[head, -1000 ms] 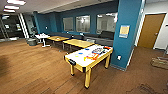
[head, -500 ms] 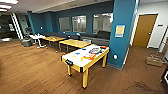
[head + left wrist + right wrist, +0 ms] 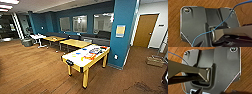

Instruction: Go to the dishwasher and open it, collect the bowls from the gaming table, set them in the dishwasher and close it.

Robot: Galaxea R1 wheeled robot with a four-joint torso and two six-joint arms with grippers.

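Observation:
The gaming table [image 3: 95, 61] stands in the middle of the head view, a few metres ahead on the wood floor. It has a white top, a yellow edge and yellow legs. Colourful boxes [image 3: 94, 51] and small blue and yellow shapes [image 3: 76, 53] lie on its top; I cannot make out single bowls among them. The dishwasher is out of view. Both wrist views look down past the robot's dark plate onto brown wood floor [image 3: 174, 31]. A thin blue cable [image 3: 218, 25] crosses the left wrist view.
A teal pillar [image 3: 122, 35] rises just right of the table, with a wooden door [image 3: 146, 30] beyond it. Two plain yellow-topped tables [image 3: 75, 43] and a dark sofa [image 3: 100, 40] stand behind. A flat box [image 3: 155, 61] lies on the floor at right.
The whole head view has shifted slightly, so the camera has moved a little. Nothing on the table has moved.

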